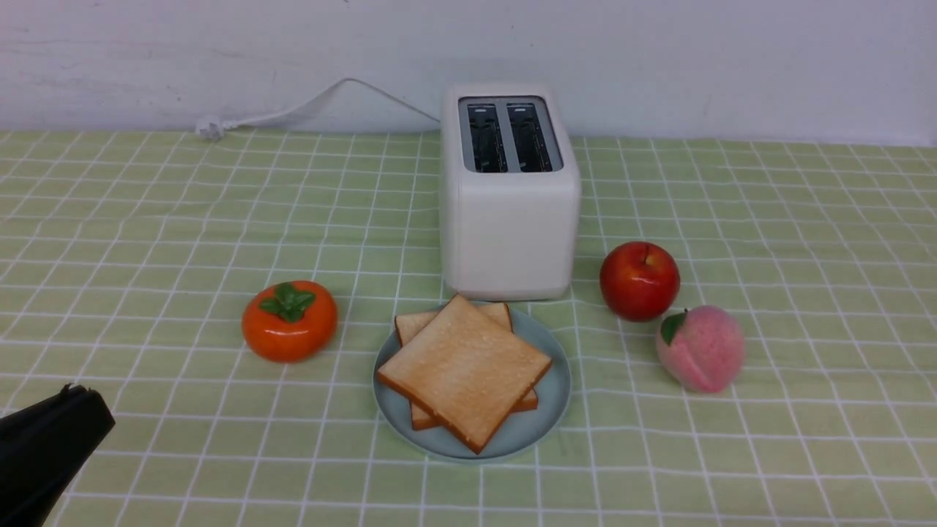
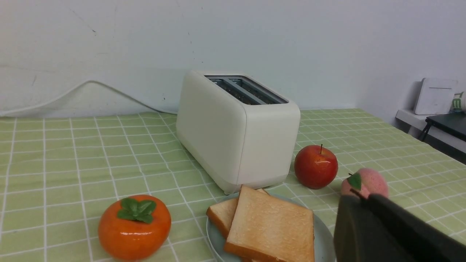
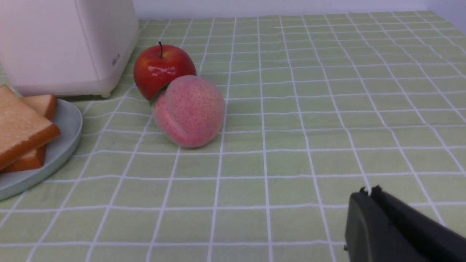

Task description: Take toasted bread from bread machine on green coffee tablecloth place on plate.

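Two golden toasted bread (image 1: 468,369) slices stacked askew on pale blue plate (image 1: 556,399), both tools (image 1: 73,391) (image 3: 367,191) clenched, empty

I see the green coffee tablecloth (image 1: 146,219) as matt woven-looking cloth, lightly creased, while the bread machine (image 1: 510,219) at upper centre looks like smooth satin white plastic with a duller grey slot surround. The toasted bread (image 1: 468,369) shows a dry, finely porous face, and the plate (image 1: 553,410) under it looks smooth and softly matt. The persimmon (image 1: 289,322) and apple (image 1: 639,280) shine glossy, the peach (image 1: 700,350) looks fuzzy and dull, and my left gripper (image 1: 73,399) at lower left is matt black.
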